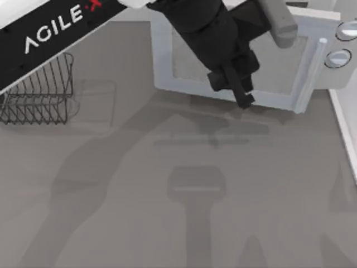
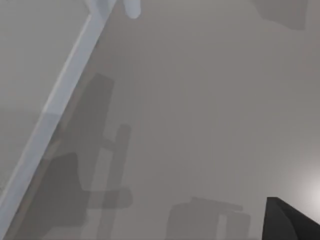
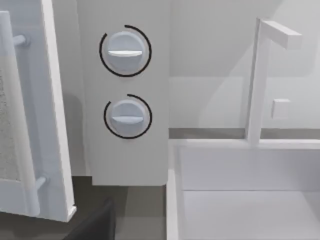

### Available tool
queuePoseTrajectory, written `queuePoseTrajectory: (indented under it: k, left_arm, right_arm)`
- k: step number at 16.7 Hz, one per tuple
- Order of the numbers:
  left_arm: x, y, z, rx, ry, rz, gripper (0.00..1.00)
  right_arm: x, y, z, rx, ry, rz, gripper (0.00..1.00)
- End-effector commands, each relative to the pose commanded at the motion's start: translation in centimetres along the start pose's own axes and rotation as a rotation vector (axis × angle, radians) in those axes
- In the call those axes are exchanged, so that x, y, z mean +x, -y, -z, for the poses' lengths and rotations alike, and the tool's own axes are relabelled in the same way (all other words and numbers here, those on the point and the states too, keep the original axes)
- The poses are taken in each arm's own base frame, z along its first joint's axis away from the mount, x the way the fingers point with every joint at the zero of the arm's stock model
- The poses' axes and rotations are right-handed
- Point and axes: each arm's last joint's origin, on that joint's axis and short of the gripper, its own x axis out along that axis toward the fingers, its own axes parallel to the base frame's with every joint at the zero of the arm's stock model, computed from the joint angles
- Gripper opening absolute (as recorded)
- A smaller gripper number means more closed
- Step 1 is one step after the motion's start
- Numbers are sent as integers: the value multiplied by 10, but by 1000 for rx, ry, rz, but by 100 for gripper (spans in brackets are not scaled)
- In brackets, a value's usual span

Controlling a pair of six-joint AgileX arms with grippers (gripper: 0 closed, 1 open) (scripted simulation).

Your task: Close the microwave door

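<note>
Left tool [image 1: 239, 92], finger state indeterminate, over the white translucent-windowed microwave door [image 1: 234, 56], far side of the grey tabletop [image 1: 167, 195]. Door nearly shut against the white box microwave [image 3: 127, 100]; a final push seems left.

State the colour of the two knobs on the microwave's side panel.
Pale blue-grey knobs, each ringed by a thin black arc, on the white microwave panel; clearest in the right wrist view.

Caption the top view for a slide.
Left gripper over the microwave door, near its handle; wire rack at left.
</note>
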Motion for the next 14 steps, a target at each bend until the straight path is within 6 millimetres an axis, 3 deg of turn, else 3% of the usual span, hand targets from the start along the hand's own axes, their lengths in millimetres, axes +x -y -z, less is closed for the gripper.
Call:
queuePoseTrajectory:
  k: [4,9,14]
  left_arm:
    - [3,3,-1,-1,-11,17,0]
    - [28,9,-4,-28,-75,77,0]
    - [10,5,-17,0,-3,4,0]
  right_arm:
    - [0,0,0,0,0,0,100]
    - [0,0,0,0,0,0,100]
    - [0,0,0,0,0,0,100]
